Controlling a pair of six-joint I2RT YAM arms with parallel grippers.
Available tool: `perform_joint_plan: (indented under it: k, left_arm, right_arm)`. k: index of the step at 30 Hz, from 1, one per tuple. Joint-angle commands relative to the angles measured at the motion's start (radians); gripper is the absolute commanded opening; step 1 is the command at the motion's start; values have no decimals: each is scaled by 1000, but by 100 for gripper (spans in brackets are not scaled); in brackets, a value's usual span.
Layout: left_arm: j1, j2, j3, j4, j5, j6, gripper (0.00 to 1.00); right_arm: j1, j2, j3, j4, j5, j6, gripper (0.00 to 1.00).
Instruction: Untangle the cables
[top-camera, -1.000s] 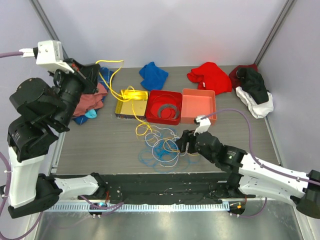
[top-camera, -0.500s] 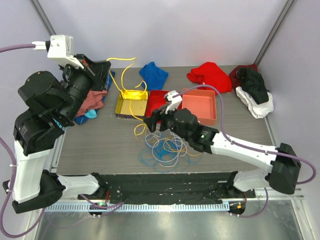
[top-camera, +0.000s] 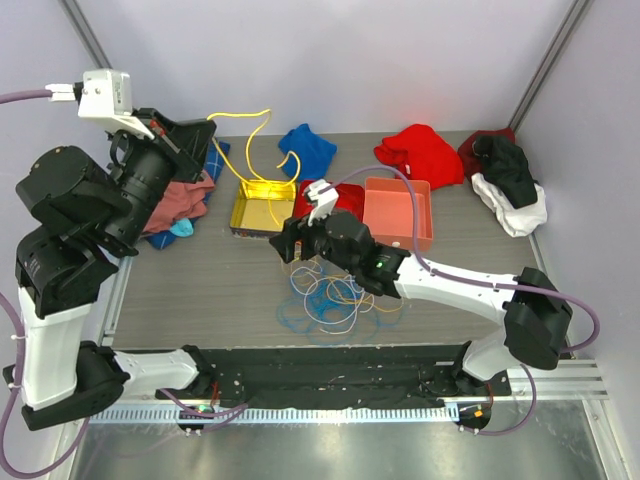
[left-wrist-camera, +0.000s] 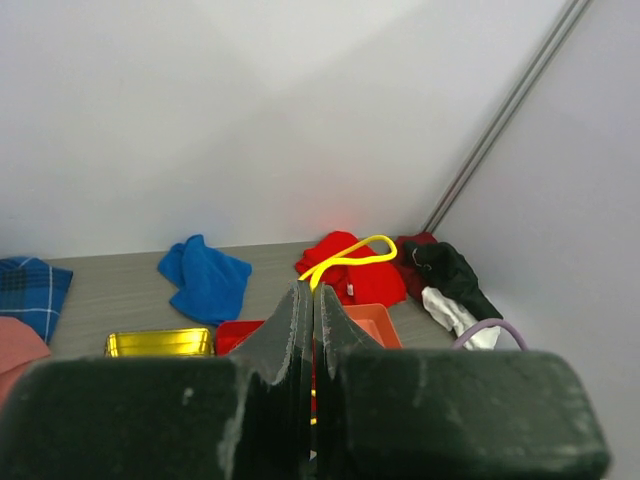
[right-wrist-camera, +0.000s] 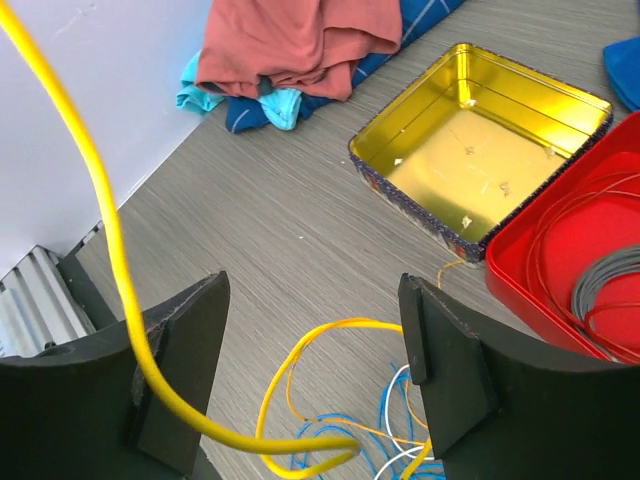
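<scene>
cable (right-wrist-camera: 102, 205) yel | tin (right-wrist-camera: 480, 160) gold | tray (right-wrist-camera: 600, 195) red | cloth (left-wrist-camera: 25, 285) blu plaid | table (right-wrist-camera: 300, 250) gry woodgrain

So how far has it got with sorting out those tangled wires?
Early days. Done: the grey and red wires are freed and lie coiled in the red tray. In hand: the left gripper is shut on the yellow wire and holds it high, but that wire runs down into the heap of blue and white wires on the table. The right gripper hangs open just above that heap. Left: pulling the yellow, blue, white and orange wires apart.
</scene>
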Motion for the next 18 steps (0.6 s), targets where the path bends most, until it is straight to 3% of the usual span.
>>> perform_joint_plan:
  k: [1,3,4,8,9,18]
  left_arm:
    - [2,-25,-27,45,17,-15,0]
    - [2,-27,-36,45,21,-19,0]
    - [2,-30,-39,43,21,-20,0]
    - [2,-43,-48,39,12,-22,0]
    - [2,-51,-59,43,6,-22,0]
    - [2,-168,-289,143,-9,-49,0]
  right_arm:
    - [0,-19,39,61,-28,-17,75]
    - [0,-16,44,69,0,-20,69]
    - [2,-15,50,69,36,-26,51]
    - [2,-45,122,-3,107,-72,9]
    - [2,-67,145,-44,125,-87,4]
    - [0,-150,511,-282,201,-245,1]
